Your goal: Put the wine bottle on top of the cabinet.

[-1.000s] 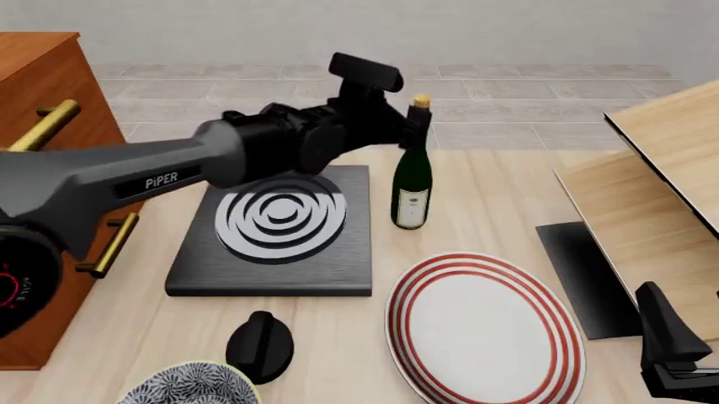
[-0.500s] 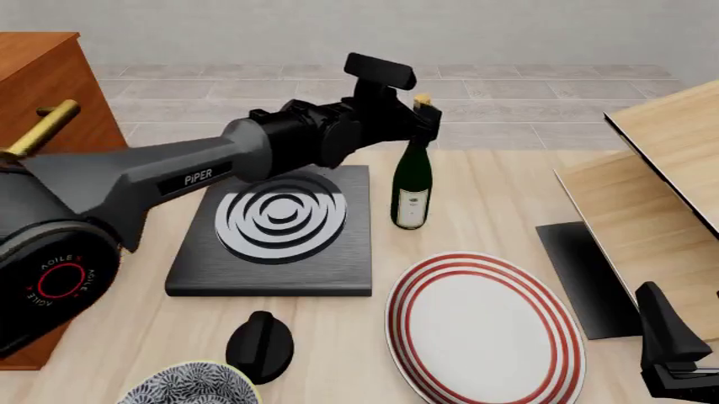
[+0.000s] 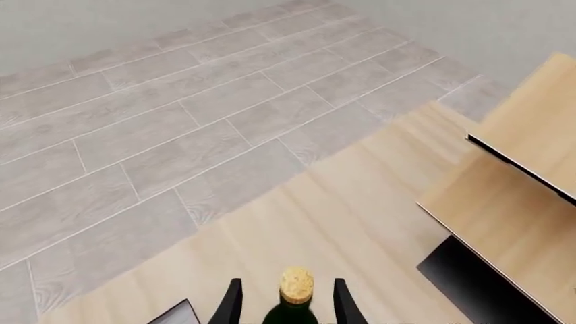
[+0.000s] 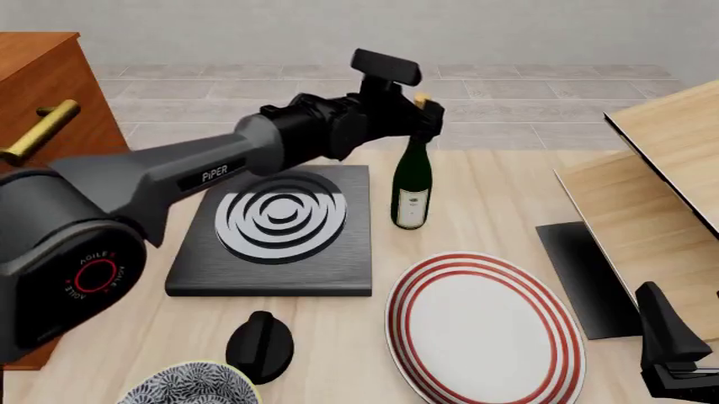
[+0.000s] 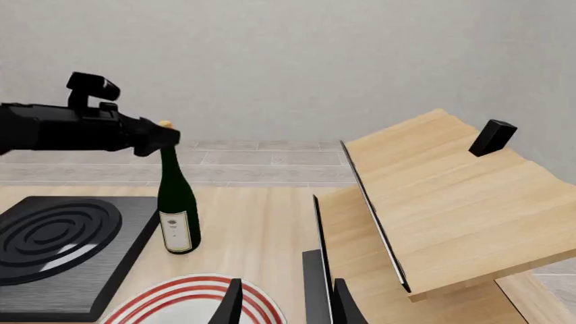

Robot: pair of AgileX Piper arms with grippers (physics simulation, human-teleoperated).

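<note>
The wine bottle stands upright on the table just right of the black hob, dark green with a white label and a gold cap. My left gripper is at the bottle's top, open, with one finger on each side of the cap and a gap showing on both sides. The cabinet, reddish-brown with brass handles, stands at the far left; its top is mostly out of frame. My right gripper is open and holds nothing, low at the table's near right, well away from the wine bottle.
A black hob with white rings lies left of the bottle. A red-striped plate sits in front of it. A black knob and a patterned bowl are near the front edge. Pale wood boards lean at the right.
My left arm has reached further right, bringing its gripper from beside the bottle's neck to around the cap. The bottle and the right arm have not moved.
</note>
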